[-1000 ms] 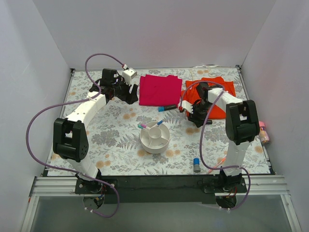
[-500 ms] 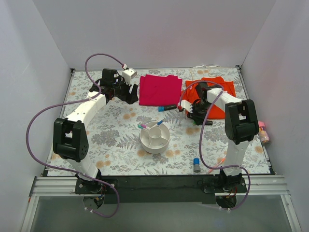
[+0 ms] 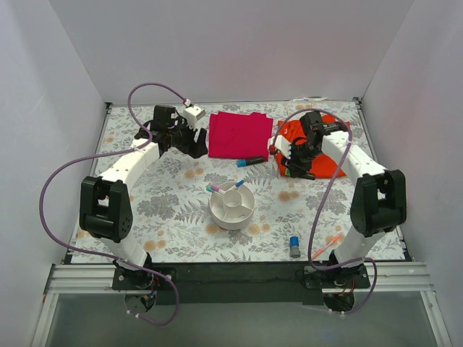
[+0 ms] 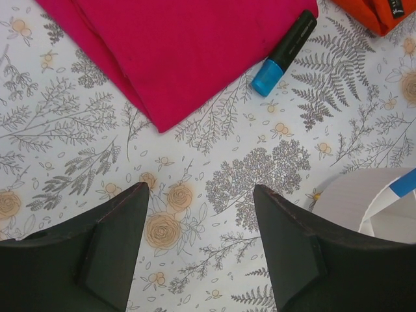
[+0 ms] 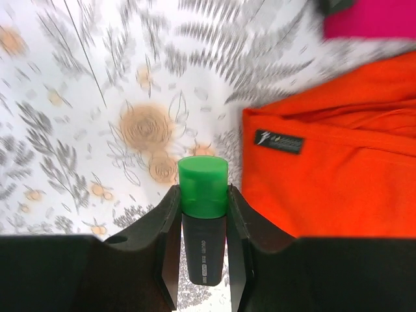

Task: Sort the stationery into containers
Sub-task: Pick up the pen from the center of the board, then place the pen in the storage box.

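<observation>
The round white organizer point(image 3: 231, 207) stands mid-table with a pink-capped marker point(image 3: 213, 188) and a blue-capped marker point(image 3: 239, 183) in it. My right gripper point(image 5: 203, 195) is shut on a green-capped black marker point(image 5: 203, 185) and holds it above the table beside the orange cloth point(image 5: 338, 169); in the top view the gripper point(image 3: 293, 165) is at that cloth's left edge. My left gripper point(image 4: 200, 192) is open and empty, by the magenta cloth's front left corner. A blue-capped marker point(image 4: 284, 45) lies at the magenta cloth's edge. The pink tube is hidden.
A grey-blue cylinder point(image 3: 295, 246) and a thin orange pen point(image 3: 329, 242) lie near the front right. The folded magenta cloth point(image 3: 240, 134) and orange cloth point(image 3: 329, 148) lie at the back. White walls enclose the table on three sides.
My right arm has stretched out and carried the green-capped marker up and back toward the orange cloth. The left arm has hardly moved.
</observation>
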You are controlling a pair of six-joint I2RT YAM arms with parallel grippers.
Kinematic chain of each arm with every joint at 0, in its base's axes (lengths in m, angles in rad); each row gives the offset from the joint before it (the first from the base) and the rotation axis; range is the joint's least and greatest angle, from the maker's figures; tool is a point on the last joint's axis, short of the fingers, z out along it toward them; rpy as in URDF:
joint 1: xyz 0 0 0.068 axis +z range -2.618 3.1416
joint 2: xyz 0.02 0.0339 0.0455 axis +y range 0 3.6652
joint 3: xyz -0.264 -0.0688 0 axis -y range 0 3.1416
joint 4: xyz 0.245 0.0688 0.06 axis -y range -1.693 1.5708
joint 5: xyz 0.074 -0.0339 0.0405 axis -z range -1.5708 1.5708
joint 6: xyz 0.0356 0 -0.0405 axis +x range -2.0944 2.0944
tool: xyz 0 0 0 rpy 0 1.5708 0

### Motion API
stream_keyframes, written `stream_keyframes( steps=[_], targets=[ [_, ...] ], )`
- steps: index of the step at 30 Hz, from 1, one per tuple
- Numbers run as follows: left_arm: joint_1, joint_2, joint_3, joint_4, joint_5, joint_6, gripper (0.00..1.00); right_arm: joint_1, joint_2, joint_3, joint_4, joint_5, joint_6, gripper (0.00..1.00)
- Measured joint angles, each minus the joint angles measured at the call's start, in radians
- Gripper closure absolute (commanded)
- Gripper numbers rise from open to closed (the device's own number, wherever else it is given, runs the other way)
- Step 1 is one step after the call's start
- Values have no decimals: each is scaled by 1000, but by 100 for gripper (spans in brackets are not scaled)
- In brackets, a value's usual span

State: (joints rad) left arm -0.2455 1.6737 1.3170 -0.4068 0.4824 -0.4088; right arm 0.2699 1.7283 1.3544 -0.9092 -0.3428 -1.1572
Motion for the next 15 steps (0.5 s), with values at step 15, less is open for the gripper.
stream_keyframes(
  steps=[15],
  targets=[
    [0, -15, -68, 6, 11, -31, 35, 137, -406, -312, 834, -362, 892, 99]
  ],
)
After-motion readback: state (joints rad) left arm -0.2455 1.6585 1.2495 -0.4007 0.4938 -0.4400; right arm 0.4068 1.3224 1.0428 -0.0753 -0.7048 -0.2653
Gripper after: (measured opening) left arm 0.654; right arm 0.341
